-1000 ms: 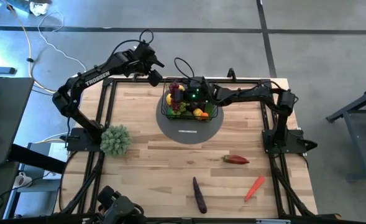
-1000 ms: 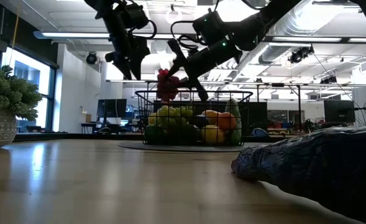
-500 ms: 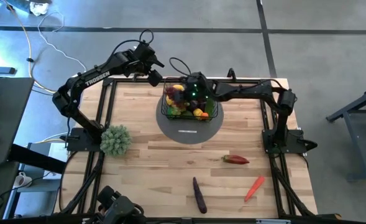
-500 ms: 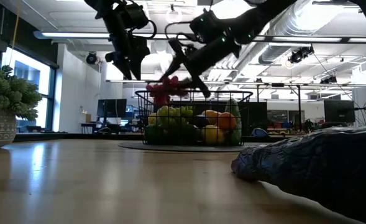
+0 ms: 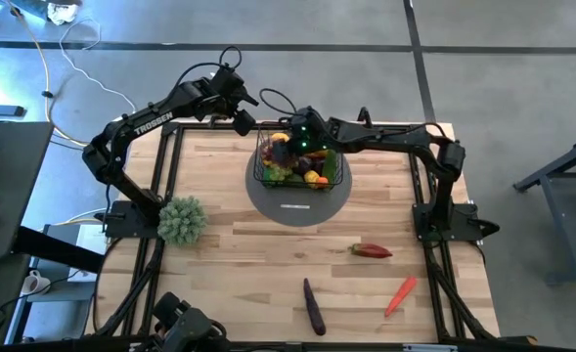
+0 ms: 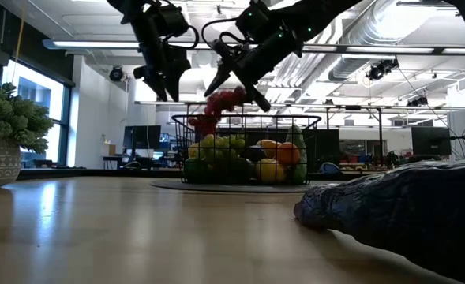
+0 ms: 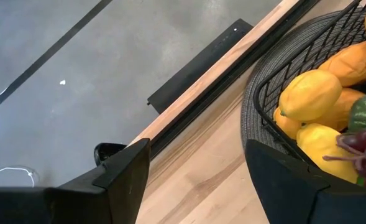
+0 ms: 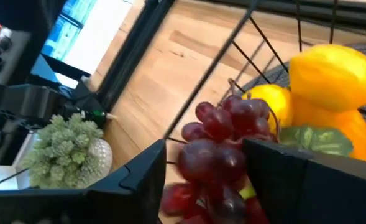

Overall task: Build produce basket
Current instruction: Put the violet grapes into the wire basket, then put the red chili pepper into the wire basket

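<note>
Right gripper [image 6: 238,72] above basket [image 5: 300,164], fingers parted, purple grapes [image 6: 221,106] between and just under fingertips; whether still gripped, cannot tell. Grapes hang over basket's left-arm side, lowest berries at rim. Basket on grey disc [image 5: 297,199] at table's far side, holding lemons [image 7: 309,94], green grapes [image 6: 214,144], orange pieces [image 6: 278,151]. Left gripper [image 5: 243,121] hovers just beside basket, fingers apart, holding nothing. On near table: red pepper [image 5: 372,251], aubergine [image 5: 313,307], orange carrot-like piece [image 5: 400,294]. Potted plant [image 5: 181,221] at table's left edge.

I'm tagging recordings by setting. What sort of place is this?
Most likely a robotics lab or open-plan workshop: exposed ceiling ducts, a row of monitors behind, and a wooden table in a black frame on bare concrete floor.
</note>
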`<action>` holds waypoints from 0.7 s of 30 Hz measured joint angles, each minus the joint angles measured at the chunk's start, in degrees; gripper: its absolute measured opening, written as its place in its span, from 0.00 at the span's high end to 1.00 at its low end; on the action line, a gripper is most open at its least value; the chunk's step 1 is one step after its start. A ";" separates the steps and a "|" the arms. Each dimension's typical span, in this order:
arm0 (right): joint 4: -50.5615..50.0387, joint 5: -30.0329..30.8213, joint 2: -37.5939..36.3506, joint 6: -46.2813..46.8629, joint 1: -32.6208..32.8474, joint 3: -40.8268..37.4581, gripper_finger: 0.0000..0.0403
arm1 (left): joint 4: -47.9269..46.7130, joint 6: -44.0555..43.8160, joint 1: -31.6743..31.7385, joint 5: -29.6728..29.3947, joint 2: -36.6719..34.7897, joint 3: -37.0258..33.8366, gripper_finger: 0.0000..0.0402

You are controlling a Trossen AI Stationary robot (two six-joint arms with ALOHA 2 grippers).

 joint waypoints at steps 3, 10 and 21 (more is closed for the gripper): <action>0.44 -0.16 0.00 0.48 0.00 0.00 0.47 | 0.00 0.01 0.00 0.00 0.01 -0.01 0.37; 0.24 -1.78 0.00 1.24 -0.35 0.00 0.40 | 0.00 0.00 0.00 0.00 0.00 -0.02 0.37; -4.97 -1.28 -4.28 1.44 -1.02 0.00 0.40 | -4.46 -0.04 -3.81 4.59 0.02 -0.02 0.37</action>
